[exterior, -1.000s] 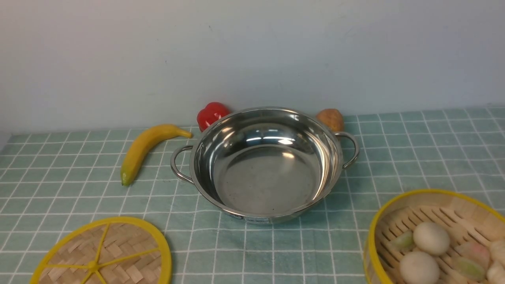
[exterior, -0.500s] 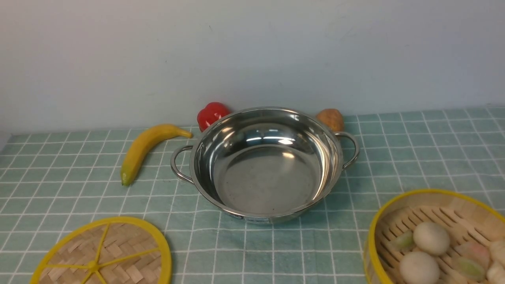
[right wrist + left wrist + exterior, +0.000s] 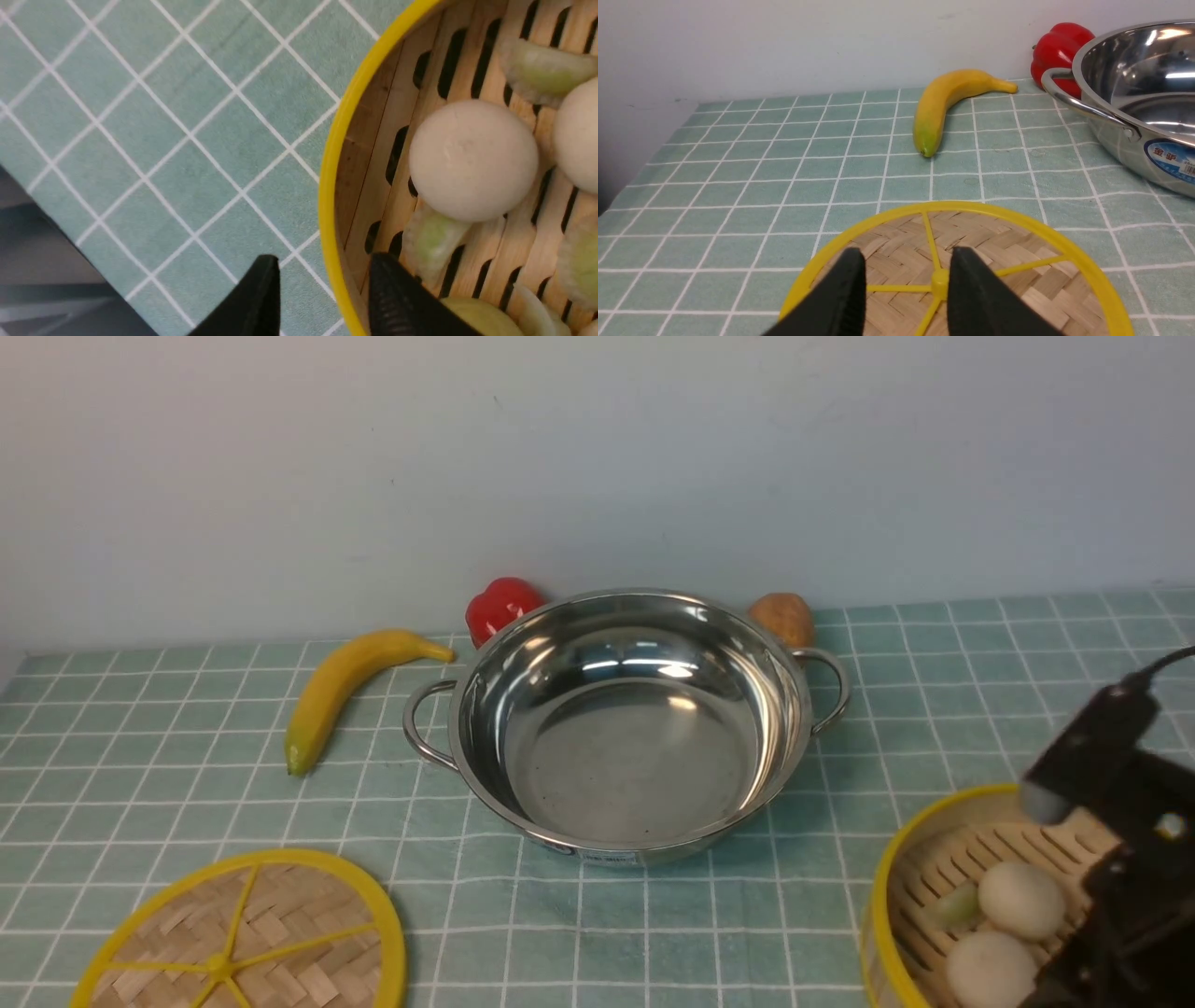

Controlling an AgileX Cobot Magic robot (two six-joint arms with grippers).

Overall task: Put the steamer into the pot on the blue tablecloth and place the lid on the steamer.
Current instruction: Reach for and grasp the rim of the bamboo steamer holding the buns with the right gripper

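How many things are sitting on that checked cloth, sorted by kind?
Steel cookware: 1, the pot
Bamboo pieces: 2, the steamer and the lid
Toy produce: 3, the banana, red pepper and potato
Total: 6, leaving out the dumplings inside the steamer, which are partly hidden.

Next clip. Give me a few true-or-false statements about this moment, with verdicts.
The shiny stainless-steel pot holds nothing. True.
The round bamboo steamer basket with yellow rims sits in the pot. False: it stands on the pale teal-blue checked tablecloth.
The right gripper is coming down over the steamer's rim, jaws open. True.
The left gripper is shut on the flat woven-bamboo lid. False: it is open over the lid.
The yellow banana lies right of the pot. False: left.
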